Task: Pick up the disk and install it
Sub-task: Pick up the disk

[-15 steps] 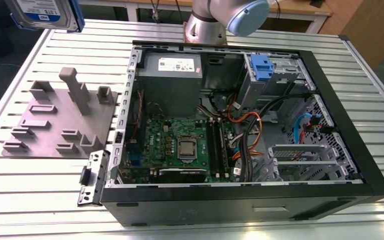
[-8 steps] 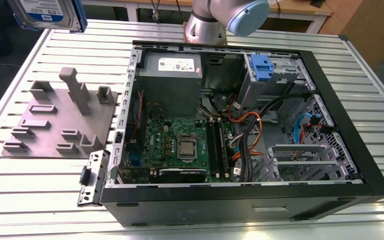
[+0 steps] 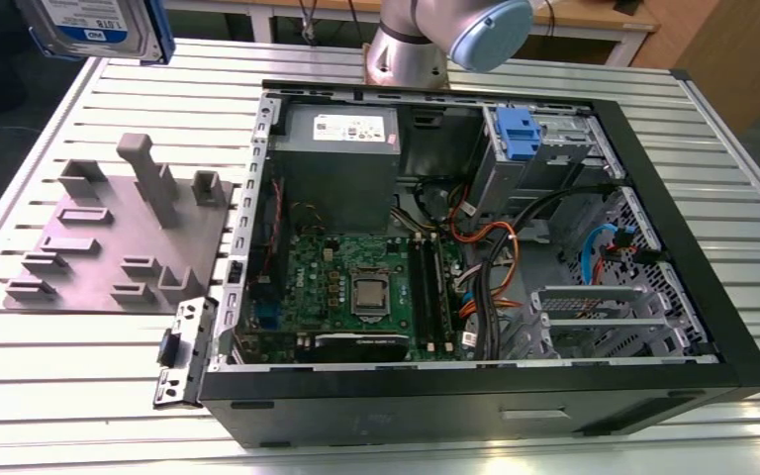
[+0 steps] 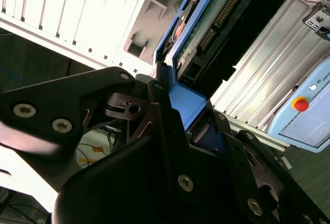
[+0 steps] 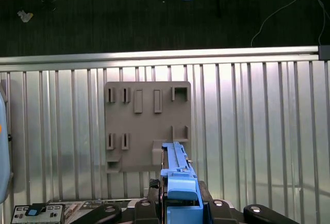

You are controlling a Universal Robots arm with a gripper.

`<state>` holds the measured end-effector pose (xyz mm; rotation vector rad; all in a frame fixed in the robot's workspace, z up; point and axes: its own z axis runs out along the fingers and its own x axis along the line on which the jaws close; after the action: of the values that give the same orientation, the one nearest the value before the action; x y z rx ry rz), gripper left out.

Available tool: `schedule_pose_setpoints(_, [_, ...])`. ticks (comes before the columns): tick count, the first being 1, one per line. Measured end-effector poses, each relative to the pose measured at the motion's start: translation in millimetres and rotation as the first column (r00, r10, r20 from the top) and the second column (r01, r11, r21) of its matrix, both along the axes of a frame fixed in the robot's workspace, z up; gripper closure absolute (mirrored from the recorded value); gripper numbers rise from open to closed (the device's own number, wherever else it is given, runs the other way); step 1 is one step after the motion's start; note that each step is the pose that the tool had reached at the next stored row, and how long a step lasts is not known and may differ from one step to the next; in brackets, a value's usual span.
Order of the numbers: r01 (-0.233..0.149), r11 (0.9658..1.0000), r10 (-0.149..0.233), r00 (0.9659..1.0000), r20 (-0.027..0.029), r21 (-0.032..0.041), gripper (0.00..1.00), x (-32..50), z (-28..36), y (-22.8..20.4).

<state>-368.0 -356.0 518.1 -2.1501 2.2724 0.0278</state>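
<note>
"Hand (image 4: 188, 111) first: what is it doing?"

"Your hand is clenched on the disk (image 4: 216, 17). In the second wrist view the black fingers (image 4: 162, 126) pinch its blue side rail from both sides, and the circuit-board face is turned toward the camera."

"And where is the disk?"

"It is up in the air. In the exterior view it hangs high at the exterior view's left (image 3: 96, 25), label showing, clear of the grey holder plate (image 3: 116, 237) on the table (image 3: 750, 198). The first wrist view looks straight down past the rail onto that plate (image 5: 147, 126)."

"Which step would you call this?"

"I'd judge your pick-up is done and the carry is in hand. Nothing of the install shows yet. The open computer case (image 3: 697, 247) sits well apart from the disk, toward the exterior view's right."

"What does the install ask of you?"

"It probably asks for alignment more than force. The drive cage with the blue latch (image 3: 519, 134) is at the far end of the case, beside the power supply (image 3: 337, 148). Orange and black cables (image 3: 493, 242) lie just beside it. You'd want the rails square to the cage and your grip firm."
</note>
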Motion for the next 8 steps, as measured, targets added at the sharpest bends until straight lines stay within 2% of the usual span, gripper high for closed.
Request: schedule_pose_setpoints(8, [0.000,1.0000,0.000,1.0000,0.0000,0.0001,0.64,1.9,0.0,0.0])
